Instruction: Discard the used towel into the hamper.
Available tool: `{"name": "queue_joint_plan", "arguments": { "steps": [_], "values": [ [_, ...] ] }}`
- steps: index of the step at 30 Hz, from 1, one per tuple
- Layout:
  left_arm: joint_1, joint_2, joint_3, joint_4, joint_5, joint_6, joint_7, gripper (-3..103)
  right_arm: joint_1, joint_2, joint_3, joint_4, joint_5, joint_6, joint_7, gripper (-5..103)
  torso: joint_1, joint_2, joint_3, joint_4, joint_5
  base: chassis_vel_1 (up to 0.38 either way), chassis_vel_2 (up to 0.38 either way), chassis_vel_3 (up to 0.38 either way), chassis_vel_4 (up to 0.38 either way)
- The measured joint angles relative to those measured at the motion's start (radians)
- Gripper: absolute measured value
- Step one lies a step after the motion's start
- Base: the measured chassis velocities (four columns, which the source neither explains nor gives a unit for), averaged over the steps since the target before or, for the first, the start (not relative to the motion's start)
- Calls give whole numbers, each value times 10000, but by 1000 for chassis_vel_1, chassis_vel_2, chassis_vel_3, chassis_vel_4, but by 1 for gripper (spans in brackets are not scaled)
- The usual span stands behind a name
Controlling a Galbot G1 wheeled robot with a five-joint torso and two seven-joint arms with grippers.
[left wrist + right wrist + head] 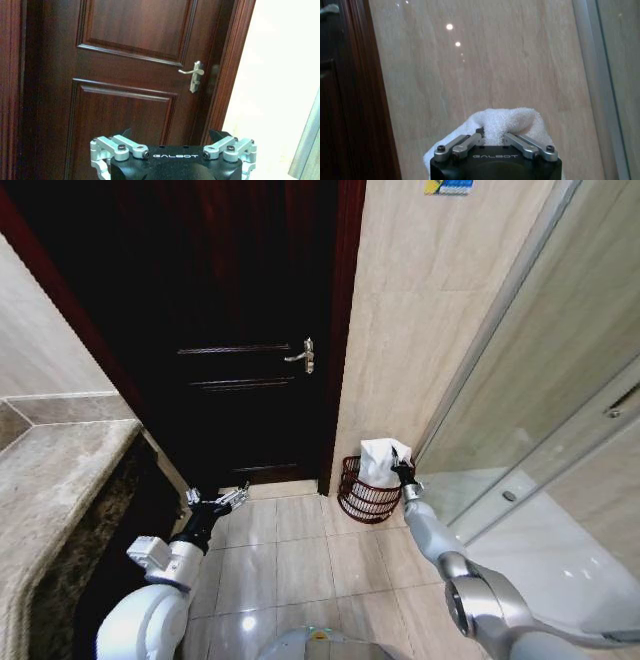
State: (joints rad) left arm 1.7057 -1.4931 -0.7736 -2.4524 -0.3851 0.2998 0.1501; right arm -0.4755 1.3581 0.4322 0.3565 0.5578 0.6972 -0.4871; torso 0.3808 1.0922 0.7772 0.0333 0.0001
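The used towel [377,460], white and bunched, hangs from my right gripper [399,467], which is shut on its upper part. It hangs directly over the hamper [366,496], a small dark red-brown wire basket on the floor against the beige wall beside the door frame. The towel's lower end reaches the hamper's rim. In the right wrist view the towel [512,119] bulges out between the closed fingers of the right gripper [492,138]. My left gripper [219,500] hovers low at the left, open and holding nothing. In its own wrist view the left gripper [171,135] faces the door.
A dark wooden door [245,330] with a metal handle [303,356] stands straight ahead. A stone countertop [50,480] runs along the left. A glass shower partition [540,380] closes off the right. Light floor tiles [300,550] lie between me and the hamper.
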Motion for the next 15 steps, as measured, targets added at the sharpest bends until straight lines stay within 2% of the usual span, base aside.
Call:
{"name": "queue_joint_plan", "arguments": {
  "steps": [15],
  "values": [
    [0, 0, 0, 0, 0, 0, 0, 100, -414, -69, 70, 92, -262, -26, 295, 7, 0, 0, -1, 0, -1, 0, 0, 0, 0]
  ]
}}
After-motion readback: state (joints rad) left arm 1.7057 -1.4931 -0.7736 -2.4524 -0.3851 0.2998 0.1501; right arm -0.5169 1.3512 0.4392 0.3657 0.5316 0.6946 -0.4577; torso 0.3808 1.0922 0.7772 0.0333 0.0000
